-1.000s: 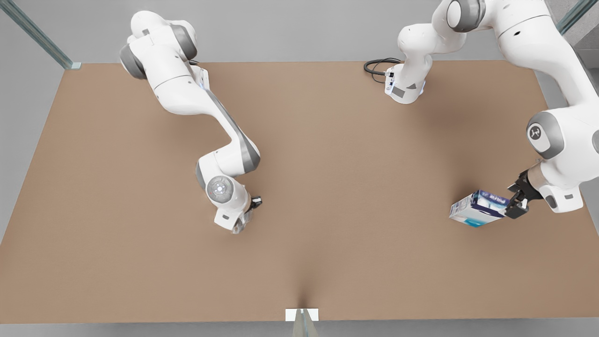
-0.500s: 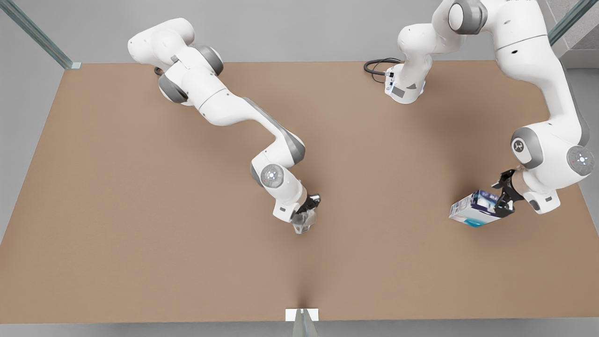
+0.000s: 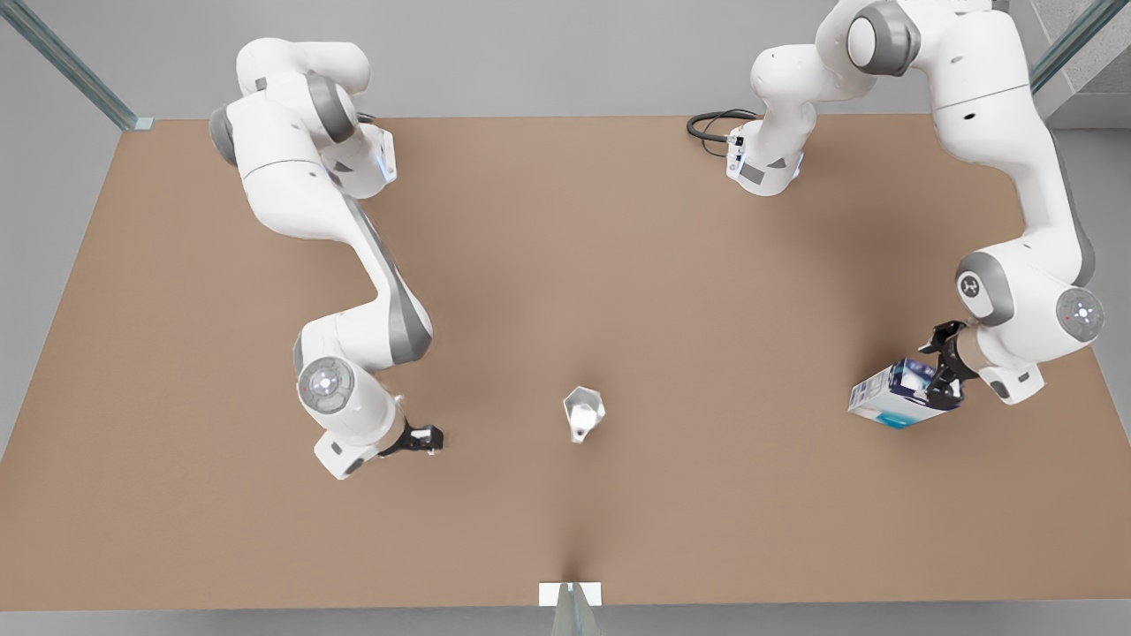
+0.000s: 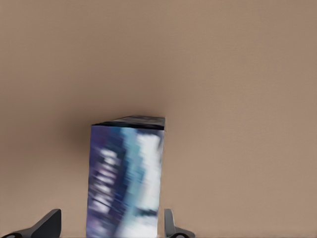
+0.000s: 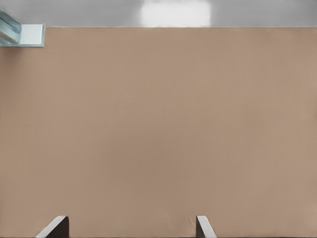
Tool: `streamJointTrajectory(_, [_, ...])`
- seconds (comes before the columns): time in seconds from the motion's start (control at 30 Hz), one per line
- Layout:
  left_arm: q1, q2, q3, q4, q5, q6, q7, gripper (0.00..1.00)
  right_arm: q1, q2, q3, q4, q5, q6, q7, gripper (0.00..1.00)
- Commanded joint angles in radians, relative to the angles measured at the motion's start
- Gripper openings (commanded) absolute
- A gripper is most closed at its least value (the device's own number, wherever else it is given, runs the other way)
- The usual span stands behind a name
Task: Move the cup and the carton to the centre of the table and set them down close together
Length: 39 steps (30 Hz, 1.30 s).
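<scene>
Brown matte bench [image 3: 671, 265] spanning nearly the whole front view, grey floor beyond its far edge, a small white tab [image 3: 570, 594] at bottom centre of the frame. Item one: cup [image 3: 583, 413], silvery-grey and faceted, standing alone on the bench just below the frame's centre, free of either arm. Item two: carton [image 3: 892, 395], white and light blue with a dark navy face, at the right of the frame, tilted, one end lying between the fingers of the left claw [image 3: 945, 375]; in the left wrist view the carton [image 4: 126, 178] sits between the two dark fingers [image 4: 47, 225] with a gap on one side, so the left claw is spread around it and contact is not clear. Item three: right claw [image 3: 422, 438], at lower left of the frame, well apart from the cup, fingers parted and holding nothing; its wrist view records two fingertips [image 5: 54, 227] wide apart over bare bench [image 5: 158, 129].
</scene>
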Motion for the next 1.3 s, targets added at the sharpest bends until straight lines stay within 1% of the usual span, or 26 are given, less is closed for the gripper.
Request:
streamJointTrajectory(0.0, [0.000,0.001,0.000,0.000,-0.002,0.001,-0.001,1.00,-0.018,-0.018,-0.022,0.000,0.008,-0.032,-0.002,1.00])
streamJointTrajectory(0.03, [0.000,0.002,0.000,0.000,-0.002,0.001,0.000,1.00,-0.087,-0.075,-0.022,-0.006,0.011,-0.117,-0.025,1.00])
streamJointTrajectory(0.07, [-0.001,0.002,0.000,0.000,-0.002,0.001,0.000,1.00,-0.124,-0.148,-0.024,-0.078,0.009,-0.134,-0.079,1.00])
streamJointTrajectory(0.1, [0.000,0.007,0.000,0.000,-0.002,0.001,0.000,1.00,-0.160,-0.269,-0.024,-0.211,0.006,-0.128,-0.080,1.00])
streamJointTrajectory(0.13, [-0.002,0.009,0.000,0.000,-0.002,0.003,0.000,1.00,-0.189,-0.357,-0.024,-0.300,0.005,-0.128,-0.080,1.00])
streamJointTrajectory(0.2, [-0.002,0.024,0.000,0.002,-0.014,0.018,0.000,1.00,-0.253,-0.452,-0.024,-0.343,0.008,-0.146,-0.151,1.00])
streamJointTrajectory(0.23, [-0.002,0.027,0.000,0.000,-0.014,0.029,0.000,1.00,-0.279,-0.484,-0.024,-0.340,0.012,-0.195,-0.183,1.00])
streamJointTrajectory(0.27, [0.000,0.036,0.000,0.002,-0.014,0.043,0.002,1.00,-0.295,-0.470,-0.022,-0.285,0.014,-0.253,-0.226,1.00])
streamJointTrajectory(0.37, [0.000,0.048,0.000,0.000,-0.014,0.064,0.011,1.00,-0.292,-0.475,-0.022,-0.288,0.016,-0.256,-0.225,1.00])
streamJointTrajectory(0.4, [0.000,0.048,0.000,0.002,-0.014,0.064,0.014,0.83,-0.285,-0.472,-0.022,-0.290,0.017,-0.255,-0.223,1.00])
streamJointTrajectory(0.43, [0.000,0.050,0.000,0.002,-0.014,0.064,0.016,0.60,-0.285,-0.467,-0.022,-0.288,0.017,-0.252,-0.223,1.00])
streamJointTrajectory(0.47, [0.002,0.050,0.000,0.002,-0.014,0.064,0.017,0.59,-0.284,-0.463,-0.021,-0.285,0.017,-0.250,-0.223,1.00])
streamJointTrajectory(0.57, [0.002,0.052,0.000,0.002,-0.014,0.064,0.017,0.51,-0.282,-0.455,-0.021,-0.285,0.017,-0.250,-0.223,1.00])
streamJointTrajectory(0.67, [0.000,0.050,0.000,0.002,-0.014,0.063,0.016,0.53,-0.281,-0.450,-0.016,-0.283,0.017,-0.250,-0.223,1.00])
streamJointTrajectory(0.7, [-0.003,0.041,-0.006,0.002,-0.014,0.053,0.011,0.56,-0.282,-0.452,-0.016,-0.283,0.017,-0.252,-0.223,1.00])
streamJointTrajectory(0.77, [-0.037,0.006,-0.034,0.006,-0.016,0.017,-0.004,0.57,-0.282,-0.452,-0.016,-0.282,0.017,-0.252,-0.223,1.00])
streamJointTrajectory(0.8, [-0.047,-0.010,-0.039,0.014,-0.049,-0.014,-0.010,0.60,-0.282,-0.452,-0.016,-0.282,0.017,-0.252,-0.225,1.00])
streamJointTrajectory(0.87, [-0.202,-0.083,-0.042,0.014,-0.080,-0.099,-0.162,0.62,-0.282,-0.452,-0.016,-0.282,0.017,-0.252,-0.226,1.00])
streamJointTrajectory(0.9, [-0.261,-0.108,-0.112,0.014,-0.076,-0.106,-0.286,0.63,-0.282,-0.452,-0.016,-0.282,0.016,-0.253,-0.226,1.00])
streamJointTrajectory(0.93, [-0.311,-0.120,-0.190,0.014,-0.060,-0.122,-0.349,0.63,-0.282,-0.454,-0.018,-0.282,0.016,-0.253,-0.226,1.00])
streamJointTrajectory(0.97, [-0.356,-0.122,-0.242,0.017,-0.059,-0.123,-0.363,0.64,-0.285,-0.452,-0.018,-0.282,0.016,-0.253,-0.228,1.00])
streamJointTrajectory(1.0, [-0.367,-0.114,-0.358,0.031,-0.025,-0.117,-0.401,0.64,-0.288,-0.452,-0.018,-0.282,0.012,-0.253,-0.228,1.00])
streamJointTrajectory(1.03, [-0.382,-0.110,-0.384,0.031,-0.025,-0.115,-0.455,0.64,-0.288,-0.452,-0.018,-0.282,0.011,-0.253,-0.228,1.00])
streamJointTrajectory(1.1, [-0.423,-0.103,-0.391,0.031,-0.036,-0.112,-0.493,0.64,-0.289,-0.450,-0.018,-0.282,0.008,-0.252,-0.228,1.00])
streamJointTrajectory(1.2, [-0.462,-0.031,-0.407,0.113,-0.039,-0.112,-0.581,0.65,-0.290,-0.450,-0.018,-0.282,0.002,-0.249,-0.228,1.00])
streamJointTrajectory(1.27, [-0.463,-0.013,-0.407,0.132,-0.037,-0.112,-0.602,0.65,-0.290,-0.449,-0.018,-0.282,0.002,-0.246,-0.228,1.00])
